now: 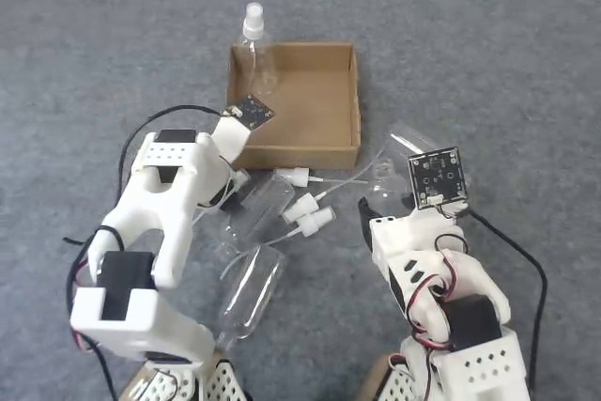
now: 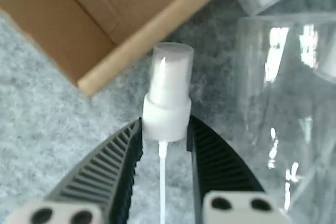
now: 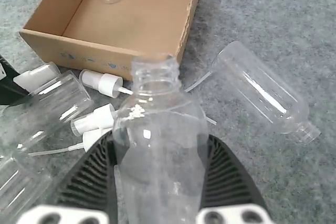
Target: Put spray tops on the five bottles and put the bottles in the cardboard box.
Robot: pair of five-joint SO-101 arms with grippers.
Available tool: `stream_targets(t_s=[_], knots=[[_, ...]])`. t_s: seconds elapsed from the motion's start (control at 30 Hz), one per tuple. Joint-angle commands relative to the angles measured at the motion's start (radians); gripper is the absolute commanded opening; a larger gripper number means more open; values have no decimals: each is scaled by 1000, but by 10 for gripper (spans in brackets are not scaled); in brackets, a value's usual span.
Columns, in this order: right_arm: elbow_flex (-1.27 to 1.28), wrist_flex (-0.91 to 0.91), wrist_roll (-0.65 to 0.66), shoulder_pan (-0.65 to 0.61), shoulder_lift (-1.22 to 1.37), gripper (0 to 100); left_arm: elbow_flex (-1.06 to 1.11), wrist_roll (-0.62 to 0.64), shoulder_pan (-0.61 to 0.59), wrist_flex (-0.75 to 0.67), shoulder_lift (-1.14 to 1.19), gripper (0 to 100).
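Our left tool point(image 2: 164, 129) is closed to a narrow gap on a top point(image 2: 168, 95). Its ribbed fingers point(image 2: 123, 156) press the white collar from both sides, and the thin tube runs back between them. The left wrist view gives us that grip close up. The high view places it just off the near left corner of the box point(image 1: 294, 155).

Our right tool point(image 3: 157, 140) is nearly closed and clamped on an open bottle point(image 3: 157, 103). The bare neck points toward the box, which we see plainly from the right wrist. A second bottle point(image 3: 262, 93) lies on its side just beside it, off the box's near right corner.

From above we see three loose tops point(image 1: 302, 207) on the grey tabletop point(image 1: 488, 63), between the arms and in front of the box. Two bottles point(image 1: 252, 288) lie by the left arm. A capped bottle point(image 1: 255, 53) stands in the box's far left corner.
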Motion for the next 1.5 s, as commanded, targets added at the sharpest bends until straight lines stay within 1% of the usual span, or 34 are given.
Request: stream_targets(t_s=[0.0,0.2,0.53,0.67,0.77,0.9,1.1,1.27,1.47], knots=[[-18,-10,18,16,-22,7,-15,-28,6,52,-21,126],[-18,-10,18,16,-22,7,-16,-28,-3,72,-23,130],[-18,-10,18,16,-22,8,-162,-29,-17,338,-23,126],[-18,-10,18,16,-22,8,-194,-29,-40,396,-23,126],[-18,-10,18,16,-22,8,-199,-32,-54,396,-23,127],[-18,-8,18,16,-22,8,-199,-32,-32,394,-23,130],[-18,-8,18,16,-22,8,-199,-28,23,313,-20,132],[-17,-8,18,16,-22,8,-194,-26,28,244,-11,176],[-17,-8,18,16,-22,8,-185,2,44,195,-9,178]])
